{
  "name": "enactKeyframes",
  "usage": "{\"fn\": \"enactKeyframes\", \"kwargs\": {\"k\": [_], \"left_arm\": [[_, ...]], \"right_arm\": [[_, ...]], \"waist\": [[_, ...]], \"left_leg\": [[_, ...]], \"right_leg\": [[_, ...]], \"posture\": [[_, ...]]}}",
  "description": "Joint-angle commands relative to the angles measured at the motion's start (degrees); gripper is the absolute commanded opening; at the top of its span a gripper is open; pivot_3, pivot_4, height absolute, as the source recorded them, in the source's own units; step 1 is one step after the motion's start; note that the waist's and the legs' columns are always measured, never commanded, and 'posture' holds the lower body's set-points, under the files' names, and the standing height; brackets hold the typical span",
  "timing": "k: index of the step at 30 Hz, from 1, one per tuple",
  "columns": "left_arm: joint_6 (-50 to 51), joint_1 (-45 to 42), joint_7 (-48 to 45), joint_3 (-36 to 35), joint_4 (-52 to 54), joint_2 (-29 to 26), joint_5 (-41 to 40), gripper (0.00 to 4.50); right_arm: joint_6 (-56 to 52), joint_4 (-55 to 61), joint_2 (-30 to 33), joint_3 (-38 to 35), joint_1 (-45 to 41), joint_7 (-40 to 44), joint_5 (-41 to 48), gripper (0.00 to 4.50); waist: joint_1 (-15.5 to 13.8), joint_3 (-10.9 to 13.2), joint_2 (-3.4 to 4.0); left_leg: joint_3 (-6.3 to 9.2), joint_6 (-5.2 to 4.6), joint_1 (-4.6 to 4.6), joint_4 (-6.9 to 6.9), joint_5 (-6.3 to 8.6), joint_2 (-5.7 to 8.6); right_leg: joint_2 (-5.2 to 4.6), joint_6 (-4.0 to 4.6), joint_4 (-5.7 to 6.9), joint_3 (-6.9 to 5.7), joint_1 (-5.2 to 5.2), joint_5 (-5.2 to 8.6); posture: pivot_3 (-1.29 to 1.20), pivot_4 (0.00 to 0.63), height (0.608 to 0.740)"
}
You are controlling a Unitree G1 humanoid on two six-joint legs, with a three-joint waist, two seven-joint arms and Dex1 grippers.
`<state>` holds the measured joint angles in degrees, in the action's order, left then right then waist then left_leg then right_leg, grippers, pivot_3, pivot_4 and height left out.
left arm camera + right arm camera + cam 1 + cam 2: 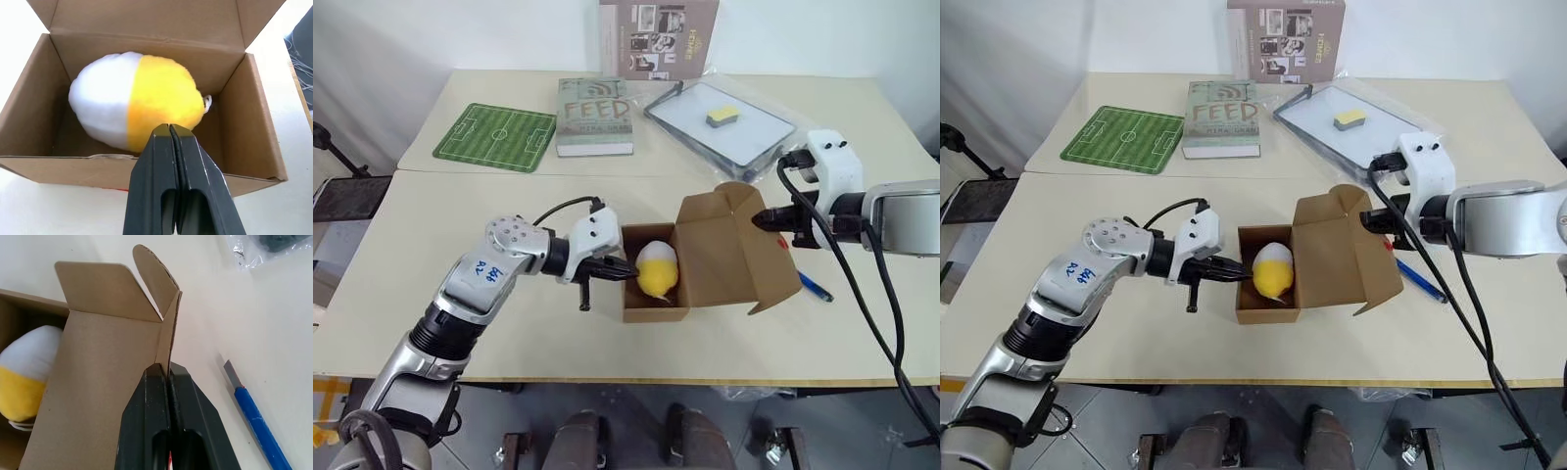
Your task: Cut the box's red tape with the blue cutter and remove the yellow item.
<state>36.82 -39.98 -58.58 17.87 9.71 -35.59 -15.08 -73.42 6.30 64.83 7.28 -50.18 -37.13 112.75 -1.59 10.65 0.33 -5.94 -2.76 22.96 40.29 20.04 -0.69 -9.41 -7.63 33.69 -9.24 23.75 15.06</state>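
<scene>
The box stands open mid-table, its lid flap folded up and to the right. Inside lies the yellow item, a soft ball that is white on one half. My left gripper is shut at the box's left wall. Its fingertips are pressed together right in front of the ball's yellow part, with nothing between them. My right gripper is shut on the edge of the lid flap. A sliver of red tape shows beside it. The blue cutter lies on the table right of the box.
A grey-green book and a green football-pitch mat lie at the back. Right of them is a plastic-wrapped tray with a flat yellow block. A brown printed book stands against the wall. Cables trail from both wrists.
</scene>
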Motion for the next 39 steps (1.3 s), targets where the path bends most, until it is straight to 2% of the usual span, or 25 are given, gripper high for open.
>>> {"fn": "enactKeyframes", "kwargs": {"k": [1,4,7,12,15,17,18,20,26,32,39], "left_arm": [[0.5,1.4,1.2,-0.7,1.6,-0.7,1.0,0.0],[-0.2,2.6,2.3,-0.4,0.5,-0.6,1.8,0.0],[-1.2,3.6,2.9,-0.3,-0.8,-0.3,2.4,0.0],[-2.5,4.6,4.3,-0.8,-3.0,0.8,2.6,0.0],[-2.4,5.2,5.4,-2.3,-3.7,2.1,1.6,0.0],[-1.8,5.5,5.9,-3.2,-3.6,2.7,1.0,0.0],[-1.6,5.6,6.0,-3.6,-3.6,3.0,0.9,0.39],[-1.0,5.5,6.1,-4.3,-3.7,3.4,0.4,0.83],[-0.5,4.7,6.1,-5.5,-5.0,3.9,-0.2,2.61],[-1.4,3.3,6.0,-5.4,-5.9,4.4,0.3,4.44],[-3.3,-1.6,5.8,-4.3,-7.6,6.4,1.7,4.48]], "right_arm": [[1.7,0.3,-0.2,-1.1,4.7,-0.8,0.3,0.02],[3.9,-0.2,-2.1,-1.0,10.1,-2.5,0.3,0.02],[5.9,-0.6,-3.9,-0.2,11.9,-3.8,-0.6,0.02],[9.2,1.3,-9.0,-2.4,12.3,4.9,-16.6,0.02],[8.8,3.0,-10.2,-3.8,13.3,11.0,-21.4,0.66],[8.9,4.1,-10.5,-5.0,14.0,14.0,-24.2,1.33],[8.7,4.6,-10.4,-5.5,14.2,15.7,-25.7,1.69],[8.7,6.0,-9.7,-6.5,14.8,20.1,-29.2,2.41],[10.5,8.0,-7.2,-10.8,16.1,33.4,-39.6,4.49],[14.0,8.4,-2.3,-14.4,18.3,47.8,-50.2,4.5],[20.6,10.1,1.9,-17.5,19.8,64.3,-58.9,4.5]], "waist": [[0.0,0.0,0.0],[0.0,0.0,0.0],[0.0,0.0,0.02],[0.0,0.0,0.01],[0.1,0.0,0.02],[0.2,0.0,0.03],[0.2,0.0,0.03],[0.2,0.0,0.03],[0.1,0.0,0.03],[0.1,0.0,0.03],[0.1,0.0,0.01]], "left_leg": [[0.0,0.0,0.0,0.0,0.0,0.0],[-0.05,0.0,-0.01,0.0,0.0,0.01],[-0.06,0.01,-0.04,0.0,-0.01,0.01],[-0.01,0.02,-0.47,0.0,-0.02,-0.01],[0.09,0.01,-0.59,0.0,-0.03,-0.01],[0.08,0.01,-0.6,0.0,-0.03,-0.02],[0.08,0.01,-0.6,0.0,-0.03,-0.02],[0.08,0.02,-0.6,0.0,-0.03,-0.03],[0.06,0.01,-0.6,0.0,-0.03,0.0],[0.05,0.01,-0.61,0.0,-0.03,0.01],[0.04,0.01,-0.59,-0.01,-0.03,0.03]], "right_leg": [[0.0,0.0,0.0,0.0,0.0,0.0],[0.0,0.0,0.01,-0.03,-0.01,0.0],[0.0,0.0,0.03,0.02,-0.01,0.0],[-0.01,0.0,0.08,0.22,-0.31,0.0],[-0.03,0.0,0.15,0.33,-0.35,0.0],[-0.03,0.0,0.18,0.33,-0.33,0.0],[-0.03,0.0,0.19,0.34,-0.32,0.0],[-0.02,0.0,0.2,0.34,-0.31,0.0],[-0.03,0.01,0.19,0.34,-0.32,-0.01],[-0.02,0.01,0.19,0.35,-0.32,-0.01],[-0.02,0.01,0.18,0.33,-0.3,-0.01]], "posture": [[0.0,0.15,0.74],[0.0,0.15,0.74],[0.0,0.15,0.74],[0.0,0.15,0.74],[0.0,0.15,0.74],[0.0,0.15,0.74],[0.0,0.15,0.74],[0.0,0.15,0.74],[0.0,0.15,0.74],[0.0,0.15,0.74],[0.0,0.15,0.74]]}}
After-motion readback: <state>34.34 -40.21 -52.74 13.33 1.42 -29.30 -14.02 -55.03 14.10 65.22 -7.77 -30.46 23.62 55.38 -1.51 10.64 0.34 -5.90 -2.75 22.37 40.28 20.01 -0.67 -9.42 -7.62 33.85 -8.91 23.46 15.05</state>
